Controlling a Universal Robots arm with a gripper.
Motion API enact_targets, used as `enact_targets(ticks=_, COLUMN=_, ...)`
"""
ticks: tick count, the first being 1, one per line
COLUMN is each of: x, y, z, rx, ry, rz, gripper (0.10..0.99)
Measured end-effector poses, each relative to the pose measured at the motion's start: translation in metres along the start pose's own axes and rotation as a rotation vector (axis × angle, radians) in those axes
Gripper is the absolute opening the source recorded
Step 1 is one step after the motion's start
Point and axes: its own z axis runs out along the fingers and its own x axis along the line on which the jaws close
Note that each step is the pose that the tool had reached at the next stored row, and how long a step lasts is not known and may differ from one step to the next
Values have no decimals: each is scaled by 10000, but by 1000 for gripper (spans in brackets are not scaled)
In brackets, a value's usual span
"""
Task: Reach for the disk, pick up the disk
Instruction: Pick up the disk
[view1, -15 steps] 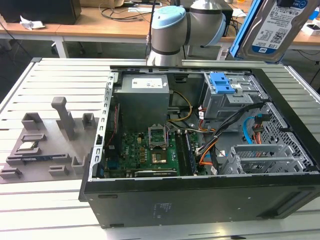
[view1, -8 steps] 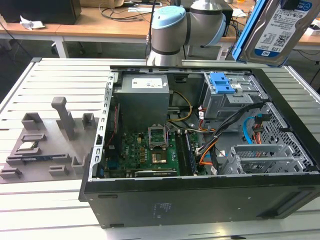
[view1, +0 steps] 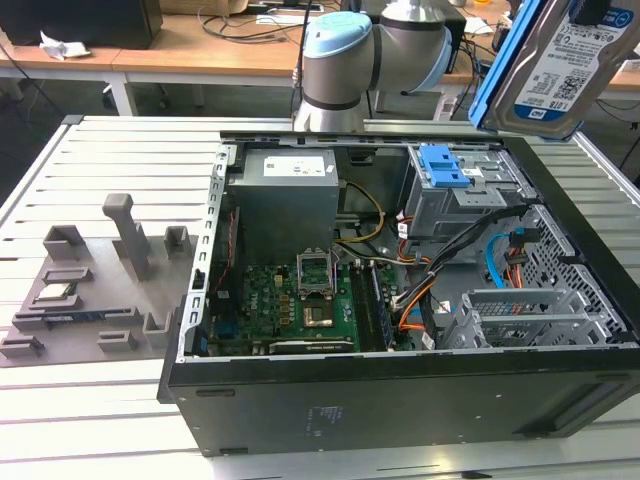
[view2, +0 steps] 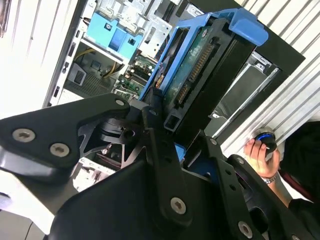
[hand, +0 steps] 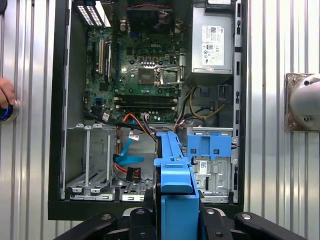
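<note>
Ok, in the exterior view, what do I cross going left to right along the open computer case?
Green motherboard → grey metal power supply box → blue plastic latch on the grey drive cage → silver-grey hard disk in its blue bracket, lifted above the case.

An open computer case (view1: 400, 400) lies on a slatted table (view1: 120, 150), beside grey fixtures (view1: 130, 235).
</note>
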Motion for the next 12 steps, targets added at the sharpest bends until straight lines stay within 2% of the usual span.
enact_targets(ticks=8, x=119, y=2, z=1, rx=0, ry=0, rz=0, gripper=365)
enact_targets(ticks=12, x=215, y=3, z=2, rx=1, ry=0, rz=0, gripper=365)
